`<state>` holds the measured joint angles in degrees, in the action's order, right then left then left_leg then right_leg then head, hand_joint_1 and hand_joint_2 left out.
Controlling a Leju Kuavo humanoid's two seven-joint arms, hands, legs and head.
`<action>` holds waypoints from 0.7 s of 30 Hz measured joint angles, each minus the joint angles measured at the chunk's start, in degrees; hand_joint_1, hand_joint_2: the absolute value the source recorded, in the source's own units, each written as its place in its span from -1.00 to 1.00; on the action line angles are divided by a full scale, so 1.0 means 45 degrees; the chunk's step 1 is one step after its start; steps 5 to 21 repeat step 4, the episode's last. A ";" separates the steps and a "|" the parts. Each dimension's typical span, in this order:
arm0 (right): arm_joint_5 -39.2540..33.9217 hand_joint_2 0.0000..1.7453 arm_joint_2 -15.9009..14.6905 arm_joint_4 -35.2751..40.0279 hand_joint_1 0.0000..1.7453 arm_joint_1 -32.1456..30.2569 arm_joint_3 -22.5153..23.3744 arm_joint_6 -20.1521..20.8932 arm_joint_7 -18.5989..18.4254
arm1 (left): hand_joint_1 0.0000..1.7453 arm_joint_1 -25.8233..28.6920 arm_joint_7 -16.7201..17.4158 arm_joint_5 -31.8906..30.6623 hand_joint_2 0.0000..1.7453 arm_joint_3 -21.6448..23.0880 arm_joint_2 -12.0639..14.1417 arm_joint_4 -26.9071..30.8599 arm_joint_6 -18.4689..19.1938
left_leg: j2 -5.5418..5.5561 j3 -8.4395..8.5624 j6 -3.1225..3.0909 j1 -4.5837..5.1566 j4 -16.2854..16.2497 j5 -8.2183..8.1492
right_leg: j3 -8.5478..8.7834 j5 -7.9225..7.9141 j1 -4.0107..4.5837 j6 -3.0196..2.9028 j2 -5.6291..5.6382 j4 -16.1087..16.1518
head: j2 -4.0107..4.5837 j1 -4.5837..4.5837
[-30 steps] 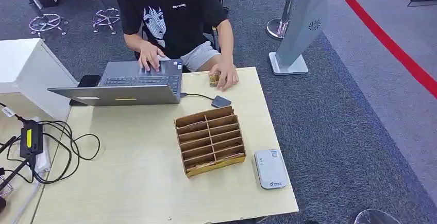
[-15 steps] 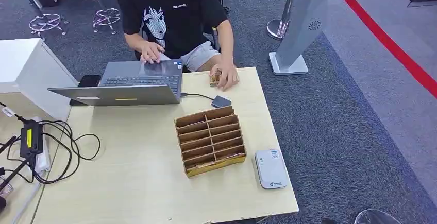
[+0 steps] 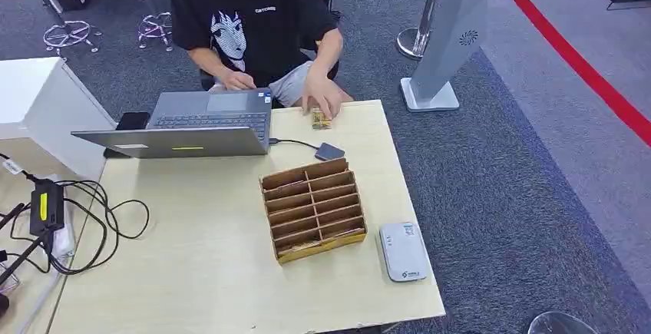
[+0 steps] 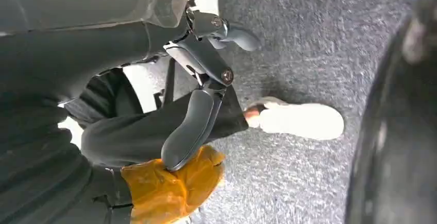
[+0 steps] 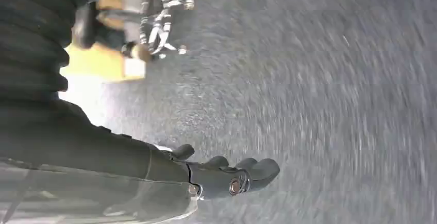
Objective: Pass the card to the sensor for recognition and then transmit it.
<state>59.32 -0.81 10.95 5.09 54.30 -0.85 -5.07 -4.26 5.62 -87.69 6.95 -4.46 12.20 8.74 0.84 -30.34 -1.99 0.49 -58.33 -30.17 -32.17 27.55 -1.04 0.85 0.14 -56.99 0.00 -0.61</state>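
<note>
Head view: a pale wooden table (image 3: 192, 272) carries a brown cardboard slotted rack (image 3: 312, 209) at its centre. A white card sensor (image 3: 402, 251) lies flat at about 4 o'clock from the rack, just beside it and near the table's right edge. At 12 o'clock from the rack sits a small dark grey pad (image 3: 328, 151), its cable running toward an open grey laptop (image 3: 192, 123) at 10 o'clock. A person in a black T-shirt (image 3: 249, 19) sits behind the table's far edge, one hand (image 3: 236, 81) behind the laptop, the other hand (image 3: 322, 100) over a small stack of cards (image 3: 321, 121) at the far edge, at 12 o'clock from the rack. Whether that hand touches the cards cannot be told. Black cables (image 3: 92, 226) coil at the table's left side, at 9 o'clock from the rack. A grey kiosk stand (image 3: 449, 34) rises from the carpet at 1 o'clock.

Left wrist view: the left hand (image 4: 203, 80) hangs over grey carpet (image 4: 309, 54), thumb and fingers apart, holding nothing. A white shoe (image 4: 301, 121) rests on the carpet beyond it.

Right wrist view: the right hand (image 5: 227, 175) hangs over blurred grey carpet, fingers extended side by side, nothing in them. A chrome stool base (image 5: 154, 23) shows beyond.
</note>
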 joint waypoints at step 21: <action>0.0087 1.00 0.0000 -0.0005 -1.00 -0.0013 0.0325 0.0445 -0.0092 | -1.00 0.0159 0.0126 0.1980 1.00 -0.0637 0.0005 0.0000 -0.1263 | -0.0024 0.0006 0.0000 0.0002 0.0000 -0.0001 | -0.0007 0.0000 0.0000 0.0000 0.0019 0.0003 | 0.0000 -0.0009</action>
